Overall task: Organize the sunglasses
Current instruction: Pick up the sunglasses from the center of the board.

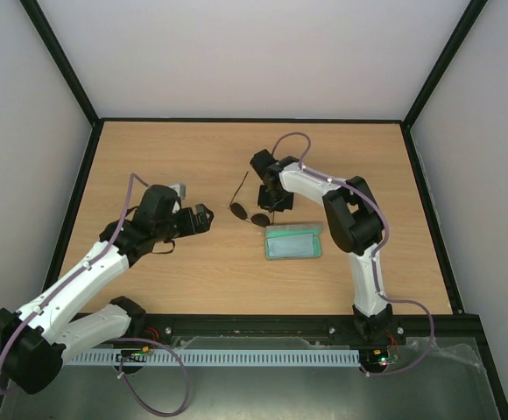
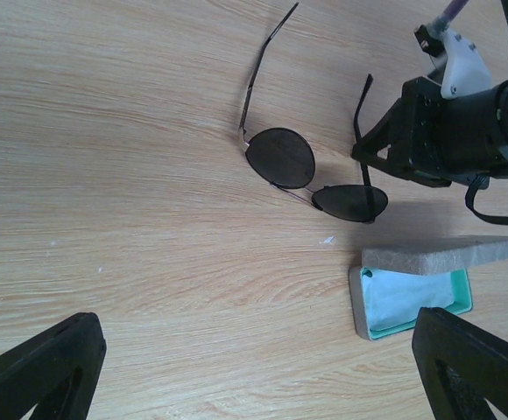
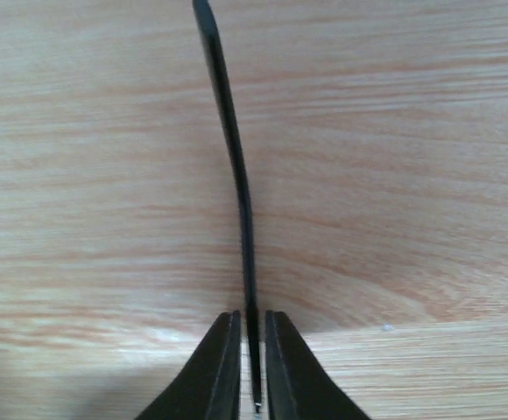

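The sunglasses (image 1: 249,213) lie unfolded on the wooden table, with two round dark lenses (image 2: 280,157) and thin temple arms. My right gripper (image 1: 273,206) is closed down on the end of one temple arm (image 3: 236,175), which runs between its two black fingers (image 3: 215,376); only a sliver of gap shows on each side. The left wrist view shows it at that temple arm (image 2: 363,150). My left gripper (image 1: 208,217) is open and empty, hovering to the left of the glasses; its fingertips (image 2: 44,367) show wide apart.
The grey case (image 1: 293,242) lies open just in front of the glasses, its lid (image 2: 447,254) raised and the light blue cloth (image 2: 403,297) inside. Black frame rails (image 1: 77,210) border the table.
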Controlling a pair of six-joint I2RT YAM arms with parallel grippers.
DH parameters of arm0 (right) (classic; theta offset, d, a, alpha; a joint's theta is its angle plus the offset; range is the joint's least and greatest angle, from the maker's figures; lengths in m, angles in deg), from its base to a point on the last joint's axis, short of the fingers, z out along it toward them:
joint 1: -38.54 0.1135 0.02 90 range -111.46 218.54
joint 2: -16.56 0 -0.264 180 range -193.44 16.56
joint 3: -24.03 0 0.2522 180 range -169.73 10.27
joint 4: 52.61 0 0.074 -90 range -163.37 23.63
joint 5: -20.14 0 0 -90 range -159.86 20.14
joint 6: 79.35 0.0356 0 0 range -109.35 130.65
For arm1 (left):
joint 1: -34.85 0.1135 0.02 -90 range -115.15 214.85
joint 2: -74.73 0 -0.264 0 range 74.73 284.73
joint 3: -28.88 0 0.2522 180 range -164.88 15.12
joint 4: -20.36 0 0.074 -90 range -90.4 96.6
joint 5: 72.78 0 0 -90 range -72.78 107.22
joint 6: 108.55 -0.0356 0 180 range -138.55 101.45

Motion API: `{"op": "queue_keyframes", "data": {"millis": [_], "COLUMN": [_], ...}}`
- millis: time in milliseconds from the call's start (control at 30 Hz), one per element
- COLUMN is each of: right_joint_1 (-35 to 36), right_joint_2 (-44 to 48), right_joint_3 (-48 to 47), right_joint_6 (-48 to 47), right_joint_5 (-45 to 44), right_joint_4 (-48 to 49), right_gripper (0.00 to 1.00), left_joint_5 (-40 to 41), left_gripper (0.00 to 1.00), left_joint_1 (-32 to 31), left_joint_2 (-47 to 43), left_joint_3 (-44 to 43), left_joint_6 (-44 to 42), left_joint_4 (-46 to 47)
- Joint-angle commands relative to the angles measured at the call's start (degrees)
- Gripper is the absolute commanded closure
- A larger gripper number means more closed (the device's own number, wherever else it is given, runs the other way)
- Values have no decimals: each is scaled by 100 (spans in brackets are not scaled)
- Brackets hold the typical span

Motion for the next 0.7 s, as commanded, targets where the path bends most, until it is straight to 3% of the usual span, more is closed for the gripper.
{"op": "queue_keyframes", "data": {"millis": [0, 100, 667], "right_joint_1": [30, 30, 341], "right_joint_2": [-88, 46, 1205], "right_joint_3": [-410, -578, -545], "right_joint_6": [-111, -233, -885], "right_joint_5": [-191, -308, -642], "right_joint_4": [-255, -229, -88], "right_gripper": [93, 98, 99], "left_joint_5": [-89, -98, -122], "left_gripper": [1, 1, 1], "left_joint_1": [81, 99, 322], "left_joint_2": [-81, -84, 193], "left_joint_3": [74, 79, 27], "left_joint_6": [-124, -124, -208], "left_joint_4": [18, 20, 160]}}
